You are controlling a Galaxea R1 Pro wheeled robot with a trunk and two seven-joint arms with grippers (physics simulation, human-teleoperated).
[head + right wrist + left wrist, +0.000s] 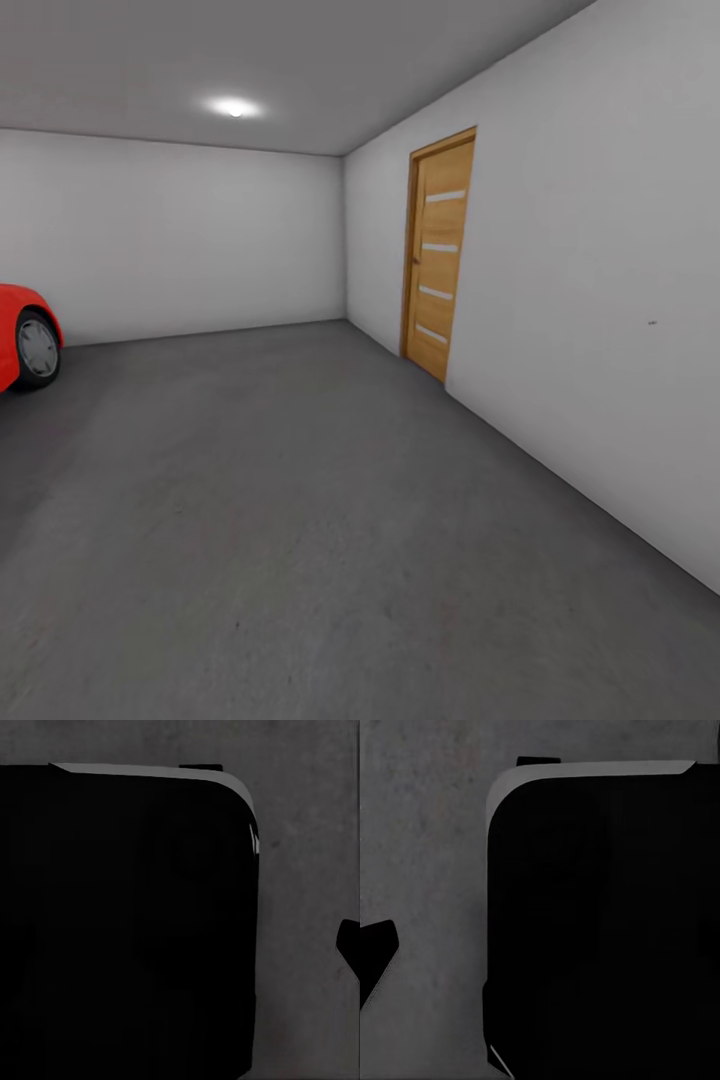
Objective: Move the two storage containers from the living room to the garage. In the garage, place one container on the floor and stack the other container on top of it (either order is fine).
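I am in the garage, facing its dark grey concrete floor [300, 520], which runs to the white back wall. The two storage containers and the living room are out of view. In the left wrist view one dark fingertip [375, 960] juts in at the picture's edge over the floor [427, 832], beside a big black rounded part of my own body [600, 930]. The right wrist view has a similar fingertip [351, 945] beside the same black bulk [127, 922]. Nothing is seen between the fingers.
The nose and front wheel of a red car [20, 335] stand at the far left. A shut wooden door [440, 260] is set in the right wall [600, 350]. One ceiling spotlight [235, 108] is lit. Open floor lies ahead.
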